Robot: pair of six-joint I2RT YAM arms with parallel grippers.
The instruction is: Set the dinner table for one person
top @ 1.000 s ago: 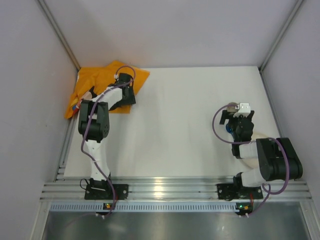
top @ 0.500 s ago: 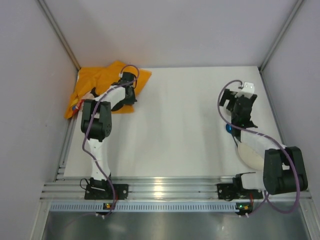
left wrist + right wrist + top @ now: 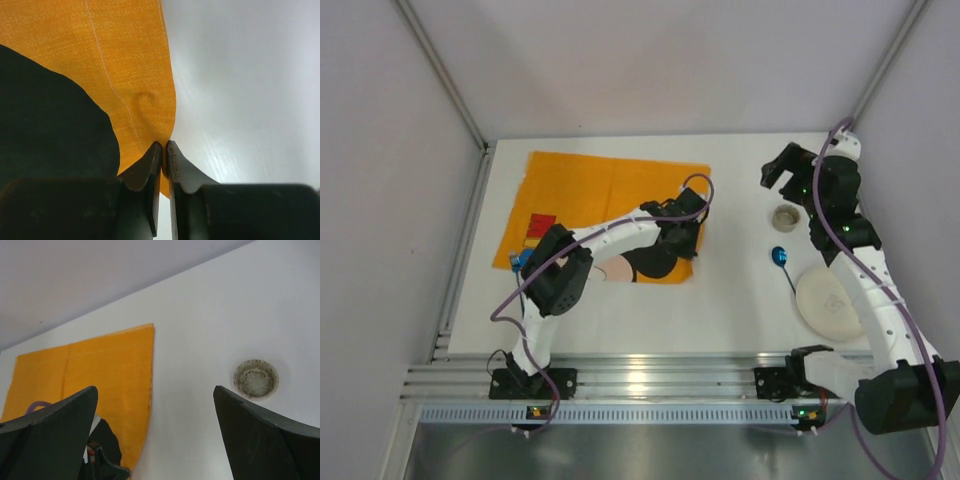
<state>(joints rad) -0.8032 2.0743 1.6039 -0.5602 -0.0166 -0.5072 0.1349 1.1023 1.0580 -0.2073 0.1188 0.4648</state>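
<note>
The orange cloth mat [image 3: 610,200] lies spread flat on the left half of the white dinner table [image 3: 740,310]. My left gripper [image 3: 688,240] is shut on the mat's right edge near its front right corner. In the left wrist view the jaws [image 3: 165,149] pinch the orange cloth [image 3: 125,60] beside its black print [image 3: 50,130]. My right gripper [image 3: 778,172] hangs open and empty over the far right of the table. The right wrist view shows its fingers [image 3: 155,390] wide apart, above the table between the mat [image 3: 100,370] and a cup [image 3: 255,378].
A small speckled cup [image 3: 785,216] stands at the right. A blue spoon [image 3: 781,258] lies just in front of it. A white plate [image 3: 830,305] sits at the near right by the right arm. Walls close in the left, right and far sides.
The mat, crumpled in the far left corner before, is now pulled out flat to the right by my left gripper. My right arm has stretched toward the far edge, uncovering the cup, spoon and plate.
</note>
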